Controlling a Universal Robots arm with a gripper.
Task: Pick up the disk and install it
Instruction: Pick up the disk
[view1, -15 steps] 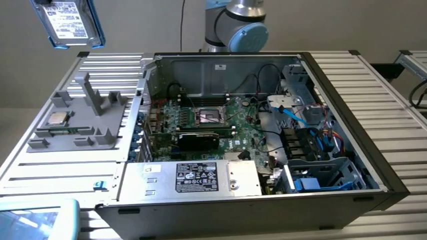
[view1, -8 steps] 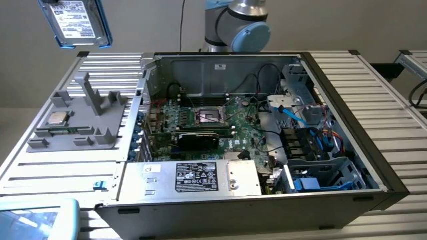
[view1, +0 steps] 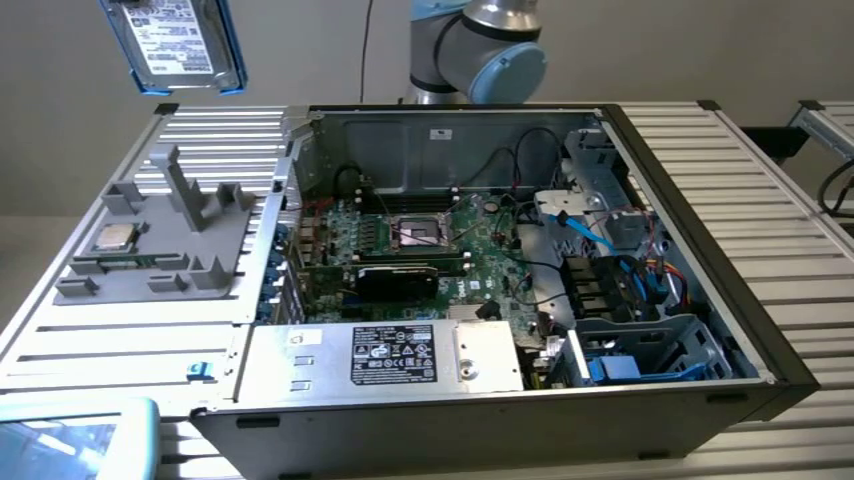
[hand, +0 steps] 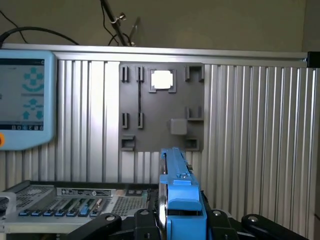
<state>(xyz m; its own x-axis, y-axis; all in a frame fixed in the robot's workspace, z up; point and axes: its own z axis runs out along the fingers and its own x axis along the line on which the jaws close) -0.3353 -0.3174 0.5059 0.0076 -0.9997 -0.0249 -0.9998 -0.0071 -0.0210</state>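
The disk (view1: 174, 45), a silver-grey drive with a white label in a bright blue carrier, hangs high in the air at the exterior view's upper left, above the ribbed table and the grey fixture. In the wrist view the disk (hand: 177, 175) appears edge-on, its blue carrier standing upright between the black fingers (hand: 145, 220). My gripper (hand: 181, 217) is shut on the disk.
An open computer case (view1: 667, 200) lies on the ribbed table, with a silver power supply box (view1: 400, 355) and a blue-trimmed drive cage (view1: 654, 355) inside. A grey fixture (view1: 160, 240) holds a small CPU chip (view1: 110, 240). A pendant (view1: 67, 440) lies at the front corner.
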